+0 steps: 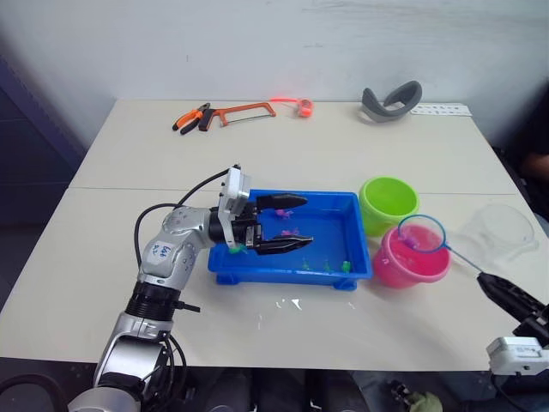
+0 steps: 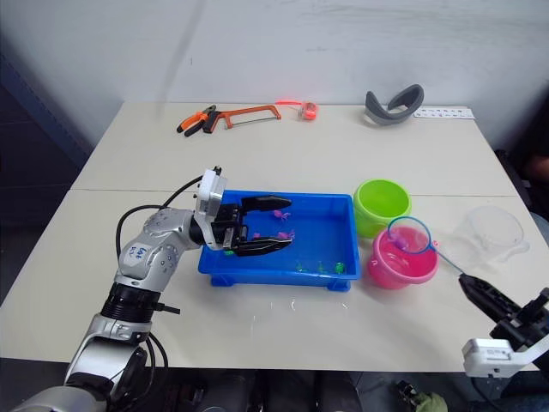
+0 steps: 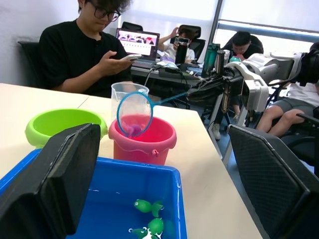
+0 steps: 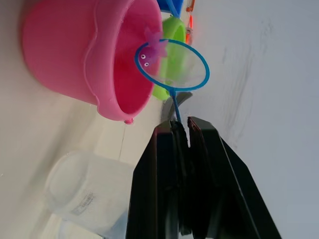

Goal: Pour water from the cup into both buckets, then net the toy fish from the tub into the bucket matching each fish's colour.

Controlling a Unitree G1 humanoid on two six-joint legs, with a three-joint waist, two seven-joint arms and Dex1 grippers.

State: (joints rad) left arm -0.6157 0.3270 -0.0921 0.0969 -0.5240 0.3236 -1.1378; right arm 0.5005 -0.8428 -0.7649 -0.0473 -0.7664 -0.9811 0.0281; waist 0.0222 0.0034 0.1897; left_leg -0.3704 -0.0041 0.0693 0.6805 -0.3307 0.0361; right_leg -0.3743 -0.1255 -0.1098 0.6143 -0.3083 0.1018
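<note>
Right wrist view: my right gripper (image 4: 180, 130), jaws clamped on the net (image 4: 172, 64), holds a pink fish (image 4: 150, 51) over the pink bucket (image 4: 82, 52); my left gripper (image 1: 287, 223) gapes empty above the tub (image 1: 343, 257), several fish left.

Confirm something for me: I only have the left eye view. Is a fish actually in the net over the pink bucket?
Observer: Yes. The right wrist view shows a pink fish with two eyes at the rim of the net, above the pink bucket.
Operator: Is the handle gripped?
Observer: The right gripper is shut on the net's thin handle.
Operator: Anyone nearby?
Observer: A person sits beyond the table, looking at a phone.
</note>
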